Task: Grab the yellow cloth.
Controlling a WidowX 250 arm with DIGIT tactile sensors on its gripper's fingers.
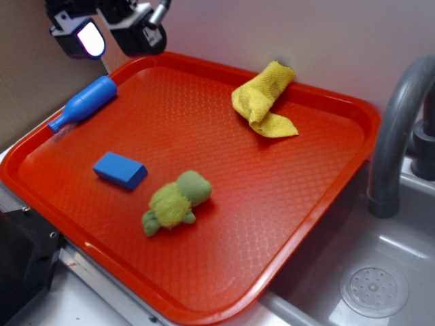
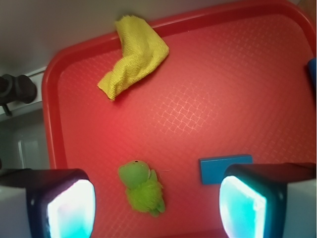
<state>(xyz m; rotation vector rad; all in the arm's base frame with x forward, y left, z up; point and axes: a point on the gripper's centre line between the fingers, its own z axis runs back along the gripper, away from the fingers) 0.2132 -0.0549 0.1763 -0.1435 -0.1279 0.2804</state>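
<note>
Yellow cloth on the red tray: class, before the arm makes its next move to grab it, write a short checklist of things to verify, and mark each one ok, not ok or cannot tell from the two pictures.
1. Yellow cloth in plain view, nothing lying on it: ok.
2. Gripper open, nothing between its fingers: ok.
3. Gripper above the cloth: not ok; in the exterior view it hangs over the tray's far left corner, near the blue bottle.
4. Cloth apart from the plush turtle and blue block: ok.
5. Cloth clear of the red tray rim: not ok; one end rests against the back rim.
6. Cloth lying flat: not ok; it is bunched and folded.
</note>
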